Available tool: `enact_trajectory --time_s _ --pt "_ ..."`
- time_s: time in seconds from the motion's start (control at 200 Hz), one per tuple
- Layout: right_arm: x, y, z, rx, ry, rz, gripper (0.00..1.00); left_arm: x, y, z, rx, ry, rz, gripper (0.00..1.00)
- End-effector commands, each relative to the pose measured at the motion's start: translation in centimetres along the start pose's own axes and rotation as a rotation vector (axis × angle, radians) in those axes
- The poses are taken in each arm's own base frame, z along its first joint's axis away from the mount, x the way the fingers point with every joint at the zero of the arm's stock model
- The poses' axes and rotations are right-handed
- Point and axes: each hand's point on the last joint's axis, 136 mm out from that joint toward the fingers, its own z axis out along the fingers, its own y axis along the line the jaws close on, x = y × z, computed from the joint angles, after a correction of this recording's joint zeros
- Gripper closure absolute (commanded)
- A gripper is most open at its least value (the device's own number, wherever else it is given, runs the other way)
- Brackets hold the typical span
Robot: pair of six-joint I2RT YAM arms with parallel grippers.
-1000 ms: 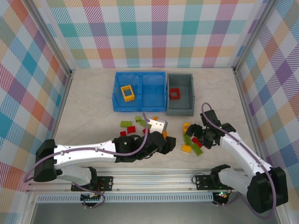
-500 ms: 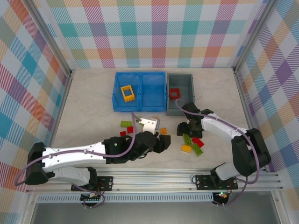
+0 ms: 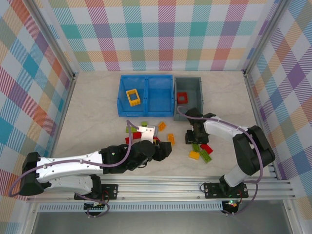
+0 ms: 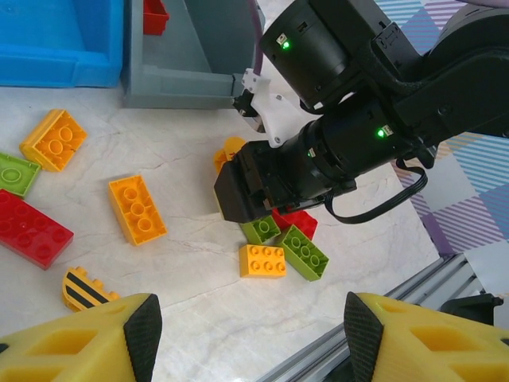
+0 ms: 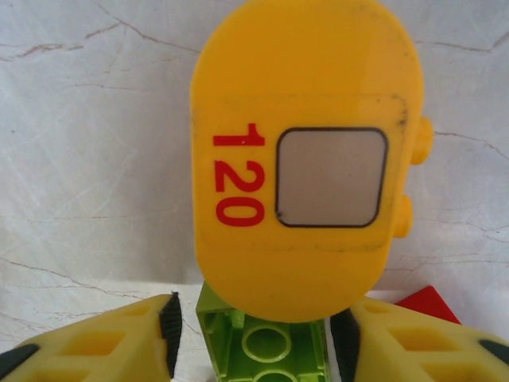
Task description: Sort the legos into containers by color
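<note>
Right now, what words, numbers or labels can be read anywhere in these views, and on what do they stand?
"120" in red digits, turned on its side, on the rounded yellow plastic piece, next to a blank grey square panel.
Nothing else legible in any view.

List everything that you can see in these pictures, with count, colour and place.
blue bin: one, blue, two compartments, far side of the table.
grey bin: one, dark grey, right beside the blue bin.
window frame: one, yellow, blue bin's left compartment.
red piece: one, red, inside the grey bin.
loose bricks: about a dozen, red, green, orange, on the table before the bins.
rounded piece: one, yellow, marked 120, beyond the right gripper.
left gripper: one, yellow fingers, open, above the bricks.
right gripper: one, yellow fingers, astride a green brick.
</note>
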Motion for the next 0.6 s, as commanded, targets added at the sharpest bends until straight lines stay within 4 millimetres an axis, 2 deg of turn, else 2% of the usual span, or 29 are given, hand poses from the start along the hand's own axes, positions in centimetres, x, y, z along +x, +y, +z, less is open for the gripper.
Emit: enact_trajectory --time_s 0.0,0.17,0.305,0.33,0.41,0.47,0.595 --pt "-0.3 0.5 -0.2 0.017 -0.011 -0.012 0.5 -0.2 -0.3 -0.1 0.003 -0.019 -0.011 0.36" --pt "0.3 0.6 0.1 0.042 -0.004 -0.009 0.61 -0.2 -0.2 -0.1 -0.003 -0.022 -0.008 0.36" --pt "0.1 1.1 -0.5 0.046 -0.033 -0.019 0.72 -0.8 0.2 -0.6 -0.021 -0.044 -0.016 0.36" --pt "0.0 1.3 -0.8 0.046 -0.046 -0.025 0.73 -0.7 0.8 -0.8 -0.047 -0.037 -0.006 0.36" --pt "-0.5 2.1 -2.5 0.047 -0.098 -0.043 0.75 -1.4 1.5 -1.5 -0.085 -0.057 0.003 0.36" --pt "-1.3 3.3 -4.5 0.023 -0.15 -0.062 0.75 -2.4 2.0 -2.4 -0.117 -0.082 0.011 0.36" --pt "-4.5 7.6 -9.1 -0.092 -0.256 -0.086 0.75 -4.9 4.1 -4.7 -0.251 -0.156 0.034 0.36"
